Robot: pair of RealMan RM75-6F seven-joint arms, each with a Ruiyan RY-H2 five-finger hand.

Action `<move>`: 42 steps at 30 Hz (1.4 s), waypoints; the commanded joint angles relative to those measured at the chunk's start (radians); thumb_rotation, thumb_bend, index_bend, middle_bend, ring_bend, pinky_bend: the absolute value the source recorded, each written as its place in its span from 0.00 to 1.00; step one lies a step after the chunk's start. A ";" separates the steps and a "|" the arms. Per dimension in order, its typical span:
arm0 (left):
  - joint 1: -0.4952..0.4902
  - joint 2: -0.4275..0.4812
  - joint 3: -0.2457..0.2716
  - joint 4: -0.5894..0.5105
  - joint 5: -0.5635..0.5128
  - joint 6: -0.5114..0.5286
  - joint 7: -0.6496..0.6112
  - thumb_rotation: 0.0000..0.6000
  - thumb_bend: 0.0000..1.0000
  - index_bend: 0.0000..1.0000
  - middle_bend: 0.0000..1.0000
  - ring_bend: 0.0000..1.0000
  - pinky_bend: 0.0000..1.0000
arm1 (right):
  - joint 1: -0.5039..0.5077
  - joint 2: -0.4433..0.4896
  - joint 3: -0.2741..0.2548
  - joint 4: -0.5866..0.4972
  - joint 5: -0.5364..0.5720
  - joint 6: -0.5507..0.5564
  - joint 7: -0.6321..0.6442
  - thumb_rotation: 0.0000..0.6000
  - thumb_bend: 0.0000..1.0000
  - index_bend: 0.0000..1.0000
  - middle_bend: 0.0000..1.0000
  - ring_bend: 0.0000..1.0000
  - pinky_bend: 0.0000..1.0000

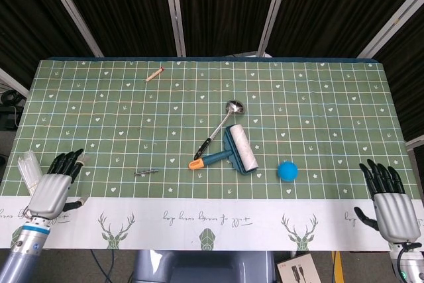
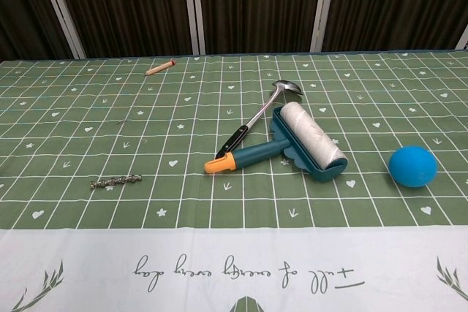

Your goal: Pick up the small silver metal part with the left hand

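Note:
The small silver metal part (image 1: 146,172) is a thin twisted rod lying flat on the green cloth; the chest view shows the part (image 2: 115,180) at lower left. My left hand (image 1: 55,185) hovers at the table's front left corner, well left of the part, fingers spread and holding nothing. At the front right corner my right hand (image 1: 389,202) is likewise open and empty. Neither hand appears in the chest view.
A teal lint roller (image 1: 233,152) with an orange handle tip lies mid-table beside a metal ladle (image 1: 222,126). A blue ball (image 1: 287,171) sits to its right. A small wooden peg (image 1: 154,73) lies at the back left. Clear tubes (image 1: 28,167) lie by the left hand.

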 commanded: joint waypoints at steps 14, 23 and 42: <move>-0.256 -0.400 -0.168 0.091 -0.382 -0.101 0.458 1.00 0.27 0.42 0.00 0.00 0.00 | -0.001 0.006 -0.003 -0.006 -0.003 0.000 0.018 1.00 0.11 0.00 0.00 0.00 0.00; -0.320 -0.530 -0.198 0.196 -0.506 -0.084 0.543 1.00 0.27 0.46 0.00 0.00 0.00 | -0.002 0.008 -0.003 -0.007 -0.004 0.001 0.027 1.00 0.11 0.00 0.00 0.00 0.00; -0.385 -0.629 -0.199 0.275 -0.592 -0.063 0.571 1.00 0.29 0.48 0.00 0.00 0.00 | -0.001 0.009 -0.006 -0.010 -0.010 0.000 0.030 1.00 0.11 0.00 0.00 0.00 0.00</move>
